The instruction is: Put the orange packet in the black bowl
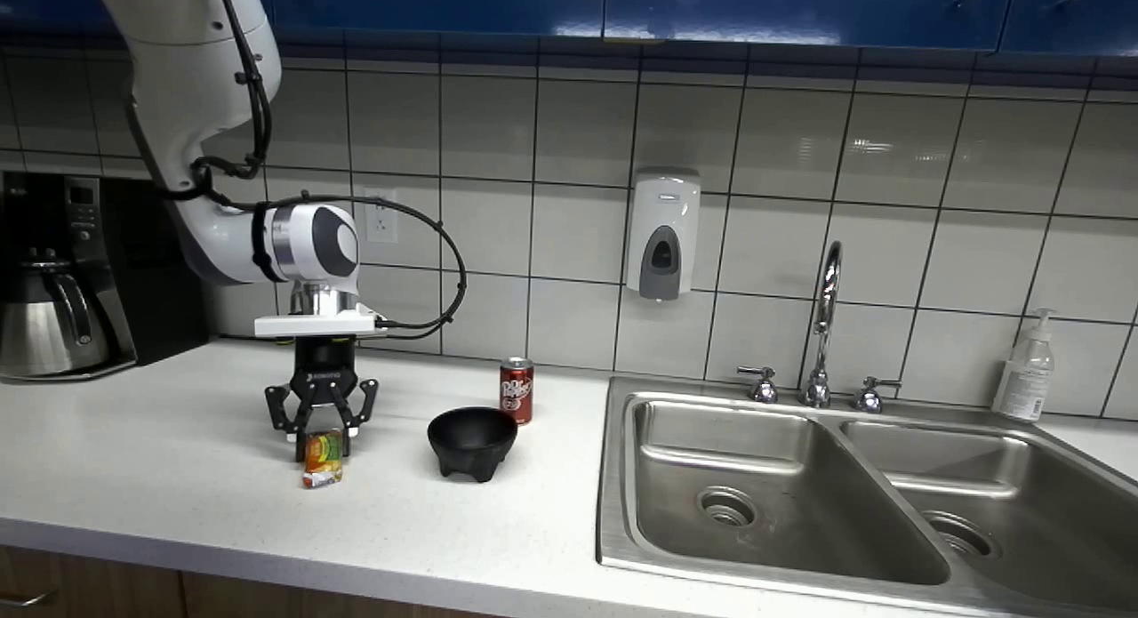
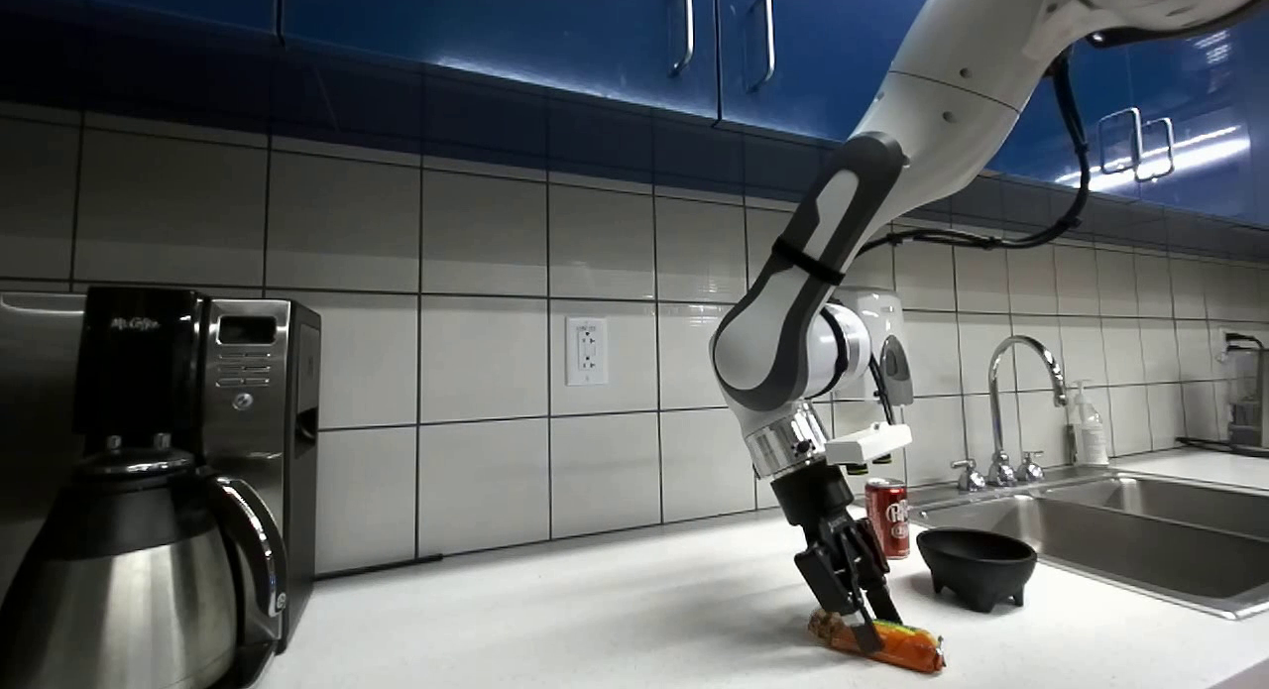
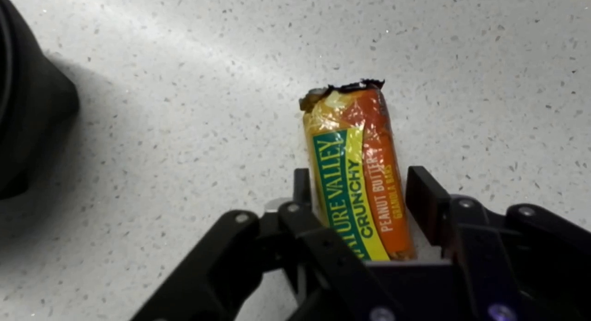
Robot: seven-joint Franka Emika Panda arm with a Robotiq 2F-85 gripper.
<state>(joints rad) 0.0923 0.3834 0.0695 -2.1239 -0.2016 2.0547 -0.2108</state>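
The orange packet (image 1: 322, 462) is a granola bar in a yellow, green and orange wrapper, lying flat on the white counter. It also shows in an exterior view (image 2: 910, 647) and in the wrist view (image 3: 355, 164). My gripper (image 1: 324, 446) points down over it, with the fingertips low at the counter. In the wrist view the gripper (image 3: 355, 184) is open, one finger on each side of the packet, with narrow gaps beside it. The black bowl (image 1: 472, 442) stands upright to one side, its inside dark. Part of it shows at the left edge of the wrist view (image 3: 32, 113).
A red soda can (image 1: 516, 392) stands close behind the bowl. A steel double sink (image 1: 615, 476) with a faucet (image 1: 827, 325) lies beyond the bowl. A coffee maker (image 2: 258, 392) stands at the far end of the counter. Blue cabinets (image 1: 800, 9) hang above.
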